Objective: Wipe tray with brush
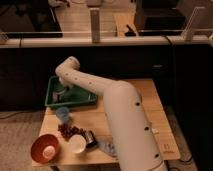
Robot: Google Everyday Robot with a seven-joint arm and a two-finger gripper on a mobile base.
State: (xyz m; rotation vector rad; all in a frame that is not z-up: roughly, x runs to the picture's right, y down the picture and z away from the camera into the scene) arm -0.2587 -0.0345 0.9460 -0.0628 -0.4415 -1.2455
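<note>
The green tray point(76, 104) lies at the back left of the wooden table. My white arm reaches from the lower right across the table, and its wrist bends down over the tray's left part. The gripper point(63, 93) hangs inside the tray, low over its floor near the left end. The brush is hidden; I cannot make it out at the gripper or on the tray.
In front of the tray stands a small blue cup point(62, 114). Further forward are a reddish-brown cluster point(69, 131), an orange bowl point(44, 149), a white cup point(76, 144) and a black-and-silver cylinder point(90, 138). The table's left edge runs close to the tray.
</note>
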